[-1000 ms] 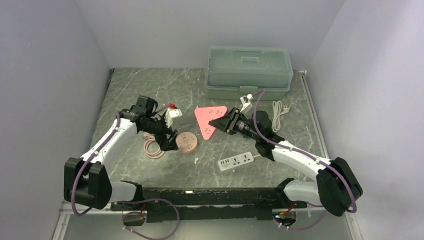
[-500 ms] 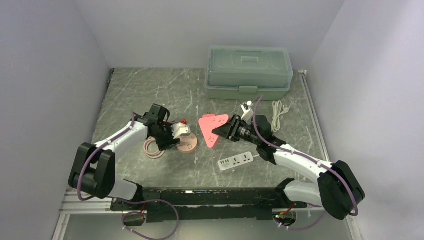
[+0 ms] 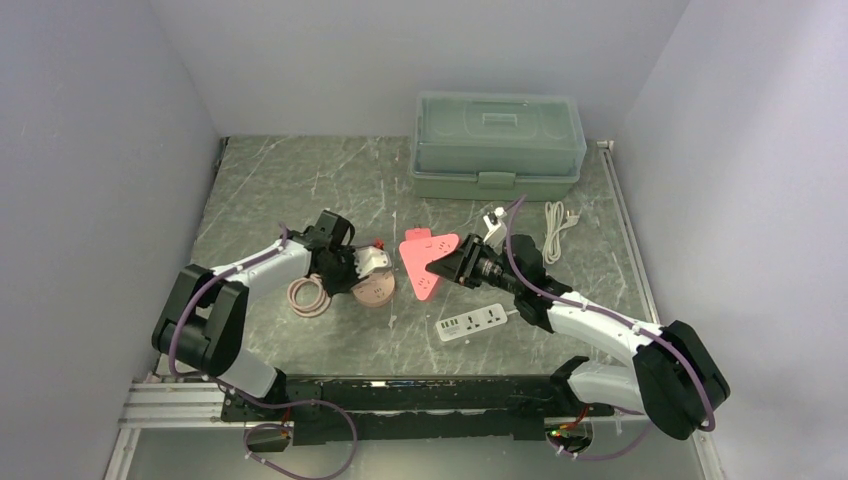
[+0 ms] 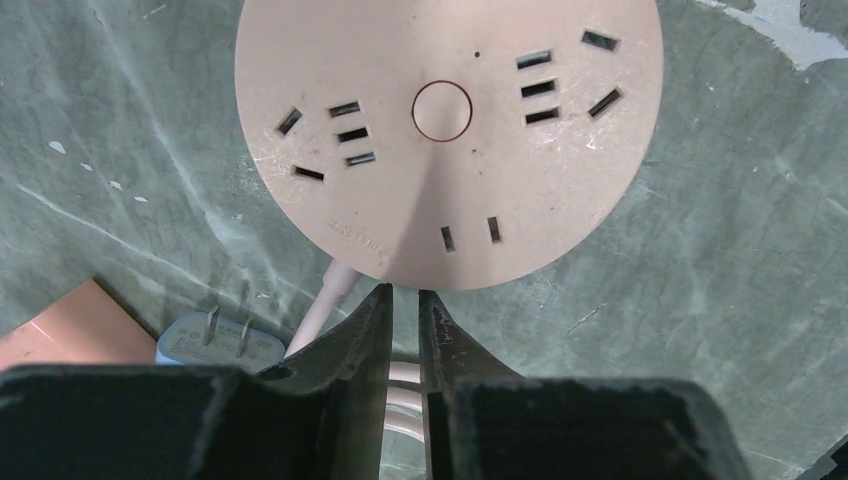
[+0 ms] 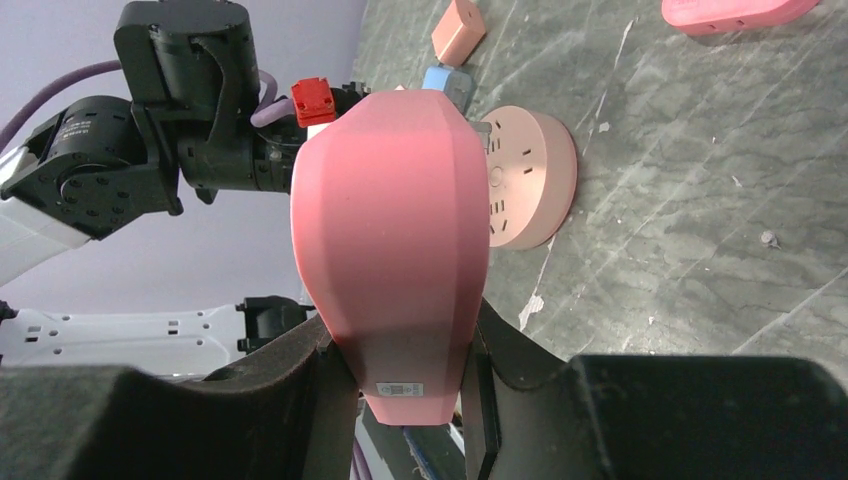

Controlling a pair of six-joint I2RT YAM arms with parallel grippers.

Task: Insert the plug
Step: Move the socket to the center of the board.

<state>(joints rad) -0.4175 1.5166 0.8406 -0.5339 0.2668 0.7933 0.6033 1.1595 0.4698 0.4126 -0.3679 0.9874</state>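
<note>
The left jaws stood all but pressed together, a thin gap between them and nothing visibly caught, just short of the round pink socket (image 4: 450,130). The blue plug (image 4: 215,338) lay on the table (image 4: 720,260) beside them. The right jaws pinched the pink triangular socket (image 5: 390,230), held on edge.

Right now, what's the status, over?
Left jaws nearly closed at round socket, grip unclear. Right jaws clamp pink triangular strip. Blue plug lies loose, not inserted.

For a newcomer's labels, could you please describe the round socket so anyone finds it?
Start at the green box at the back, come forward-left past the pink triangular socket. The round socket lies left of it, the only disc, pale beige-pink.
</note>
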